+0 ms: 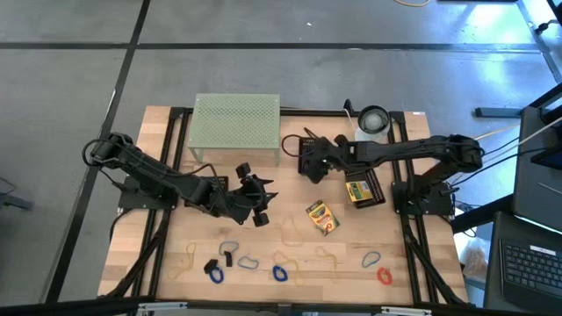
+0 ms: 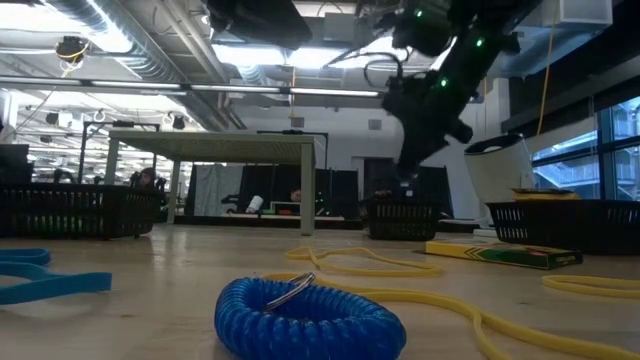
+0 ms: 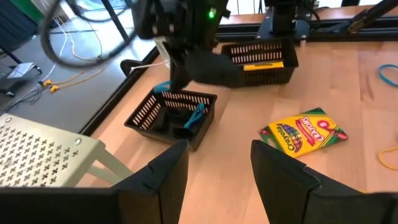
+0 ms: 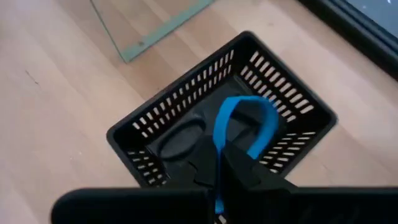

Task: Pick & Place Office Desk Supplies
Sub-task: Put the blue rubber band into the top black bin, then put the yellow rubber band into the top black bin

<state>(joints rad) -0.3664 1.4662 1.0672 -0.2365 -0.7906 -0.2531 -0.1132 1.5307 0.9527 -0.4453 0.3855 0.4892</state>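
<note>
Blue coiled plastic sits closest, a blue loop clip (image 2: 308,318) lying on the front of the wooden table (image 1: 421,263) among tan rubber bands (image 1: 318,256) and other coloured clips. Further in, a crayon box (image 1: 322,218) lies flat on bare wood. The left gripper (image 3: 219,163) hovers just short of it, released, fingers apart and nothing between them.

Beyond that, the right gripper (image 4: 219,163) hangs directly over a small black basket (image 4: 227,118), clenched on a blue band (image 4: 239,127) whose loop dangles into the basket's mouth. A second black basket (image 1: 364,189), with the other crayon box in it, stands just beside the right arm's base. Behind them are the pale-green mesh stand (image 1: 235,123) and a white bin (image 1: 373,120).

To my eye the step in hand is the drop. It would go best if the right claw stayed centred over the opening and let go only once the loop hangs clear inside the walls, so it cannot catch on the rim.

The right wrist view shows the band pinched and what it hangs over; from overhead the arm hides it. The left wrist view alone shows a blue piece already lying inside that basket.
</note>
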